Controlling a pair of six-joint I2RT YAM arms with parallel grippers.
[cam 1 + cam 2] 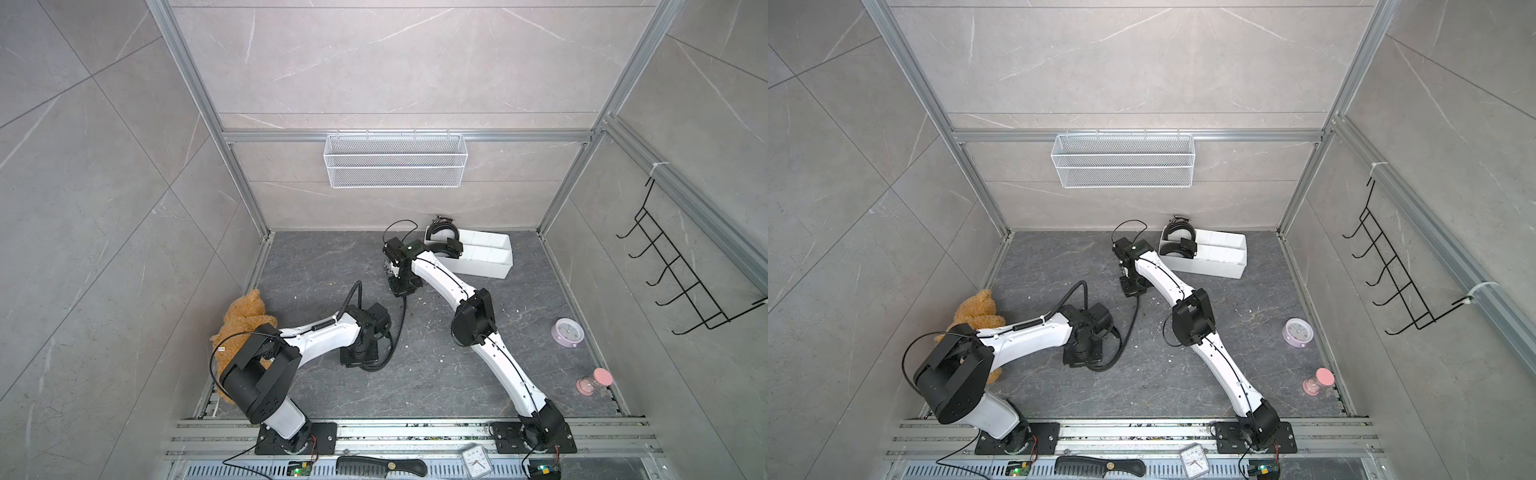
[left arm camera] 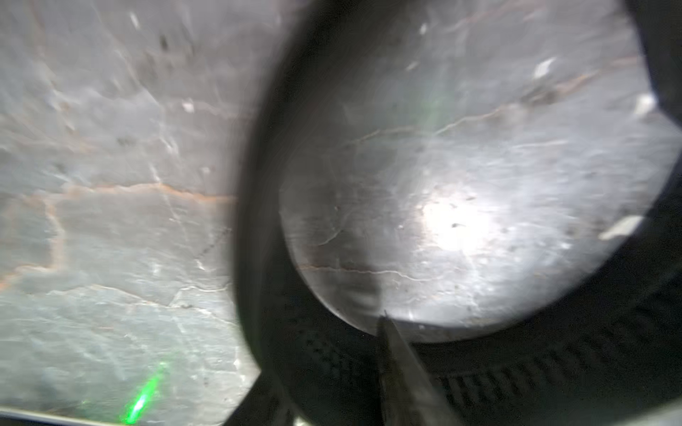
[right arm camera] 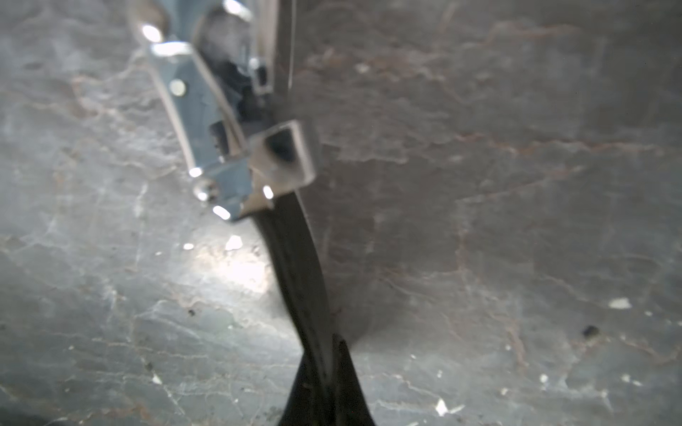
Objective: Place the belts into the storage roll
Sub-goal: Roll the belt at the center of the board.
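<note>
The storage roll [image 1: 486, 267] [image 1: 1221, 269], a white divided tray, stands at the back right of the floor. Two coiled black belts [image 1: 442, 230] [image 1: 1174, 249] fill its left compartments. A third belt [image 1: 401, 328] [image 1: 1133, 320] runs across the floor between both arms. My right gripper [image 1: 392, 270] [image 3: 328, 354], just left of the tray, is shut on this strap below its shiny buckle [image 3: 236, 147]. My left gripper [image 1: 362, 360] [image 2: 324, 391] sits low at the belt's curled end [image 2: 258, 184]. The black strap fills the gap between its fingers; the view is blurred.
A brown teddy bear [image 1: 245, 316] lies at the left wall behind my left arm. A purple clock [image 1: 567, 331] and a pink hourglass [image 1: 594, 381] stand at the right. A wire basket [image 1: 395, 160] hangs on the back wall. A comb [image 1: 380, 465] and a white clock [image 1: 477, 460] lie on the front rail.
</note>
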